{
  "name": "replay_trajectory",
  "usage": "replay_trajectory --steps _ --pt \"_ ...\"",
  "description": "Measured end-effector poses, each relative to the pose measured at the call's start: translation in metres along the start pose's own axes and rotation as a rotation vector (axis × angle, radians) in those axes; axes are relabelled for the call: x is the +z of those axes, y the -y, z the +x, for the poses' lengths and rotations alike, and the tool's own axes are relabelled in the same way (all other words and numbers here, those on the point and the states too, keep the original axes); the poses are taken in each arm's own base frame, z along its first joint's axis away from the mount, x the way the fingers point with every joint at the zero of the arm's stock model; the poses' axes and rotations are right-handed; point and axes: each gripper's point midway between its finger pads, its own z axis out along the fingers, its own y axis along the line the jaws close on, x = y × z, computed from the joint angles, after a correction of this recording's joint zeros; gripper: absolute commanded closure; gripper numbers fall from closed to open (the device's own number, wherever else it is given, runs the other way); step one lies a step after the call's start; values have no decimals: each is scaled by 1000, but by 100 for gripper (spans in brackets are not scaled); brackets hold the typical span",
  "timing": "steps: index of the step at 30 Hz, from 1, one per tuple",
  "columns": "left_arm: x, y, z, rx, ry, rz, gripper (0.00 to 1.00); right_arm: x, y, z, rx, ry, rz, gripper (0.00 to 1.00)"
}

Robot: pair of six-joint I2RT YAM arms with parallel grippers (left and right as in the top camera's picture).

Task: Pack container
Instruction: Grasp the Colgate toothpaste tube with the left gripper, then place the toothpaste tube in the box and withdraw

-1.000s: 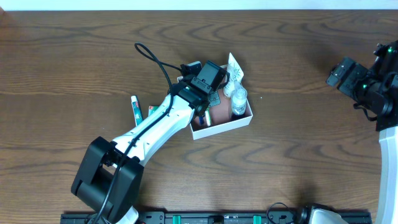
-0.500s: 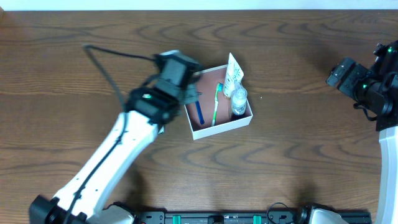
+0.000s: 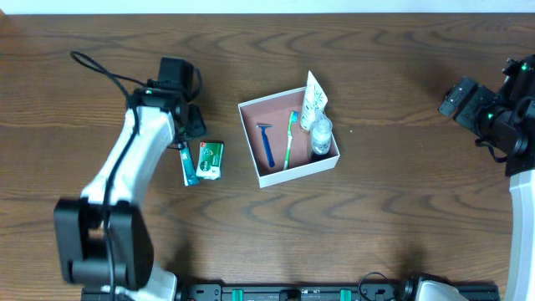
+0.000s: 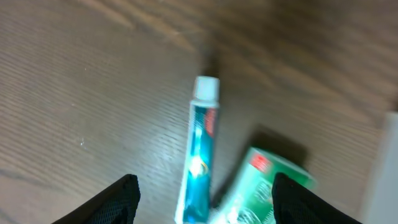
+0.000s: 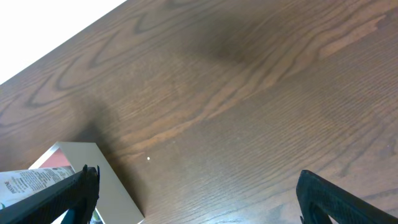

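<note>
Wooden tabletop (image 3: 401, 217): the container (image 3: 298, 170) sits mid-table with razor (image 3: 265, 142), toothbrush (image 3: 290, 138), tube (image 3: 314, 99) and bottle (image 3: 321, 138) inside. Outside lie the toothpaste (image 3: 187, 163) and a green packet (image 3: 210, 160), yet to pack, beneath the left tool (image 4: 204, 198), partly open and empty. Well apart, the right tool (image 5: 199, 193) hangs open and empty too.

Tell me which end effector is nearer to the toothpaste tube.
Left. The left end effector is close by the cap end of the toothpaste tube; the right end effector is far off, beyond the container.

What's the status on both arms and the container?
Left gripper jaws open, empty, over toothpaste tube. Right gripper jaws open, empty, far right. Container holds razor, toothbrush; green packet crowds the tube.
</note>
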Motion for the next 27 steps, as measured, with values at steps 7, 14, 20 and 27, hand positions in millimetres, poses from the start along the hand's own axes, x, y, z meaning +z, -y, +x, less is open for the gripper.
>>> replay_trajectory --steps 7,14,20,27 --pt "54 -7 4 41 -114 17 36 0 0 0 0 0 0 1" --pt "73 0 12 108 -161 43 56 0 0 0 0 0 0 1" --pt "75 2 15 124 -172 55 86 0 0 0 0 0 0 1" --pt "67 -4 25 134 -212 42 88 0 0 0 0 0 0 1"
